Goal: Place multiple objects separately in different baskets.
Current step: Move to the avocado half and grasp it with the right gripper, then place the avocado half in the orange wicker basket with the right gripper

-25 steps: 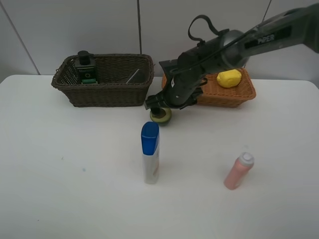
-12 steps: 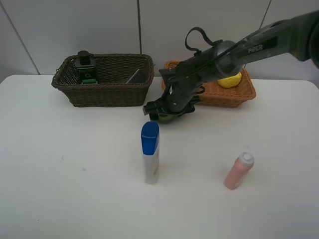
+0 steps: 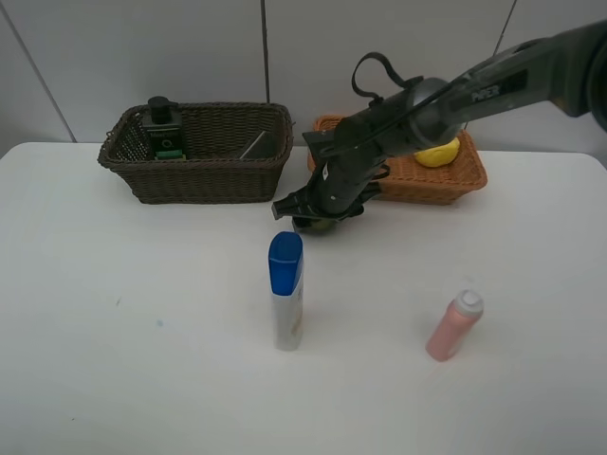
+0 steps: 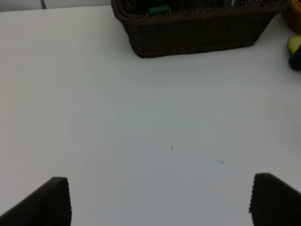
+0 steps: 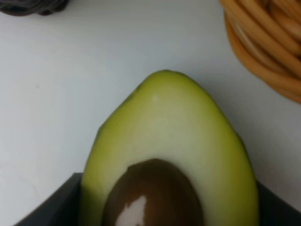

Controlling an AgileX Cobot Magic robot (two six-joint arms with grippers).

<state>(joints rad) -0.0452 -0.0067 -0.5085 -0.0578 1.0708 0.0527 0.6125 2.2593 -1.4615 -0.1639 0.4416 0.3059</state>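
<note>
Halved avocado [image 5: 169, 141] lies pit-up on the white table [image 3: 142, 332] just beside the orange-tan basket [image 3: 446, 185], and the right gripper [image 3: 311, 218] has its fingers [image 5: 47, 207] on both sides of it for the grab, and they already grip it, so next I think comes a lift into a basket.

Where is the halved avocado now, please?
The halved avocado lies mid-table in the high view, between the right gripper's jaws, by the orange-tan basket's left corner.
</note>
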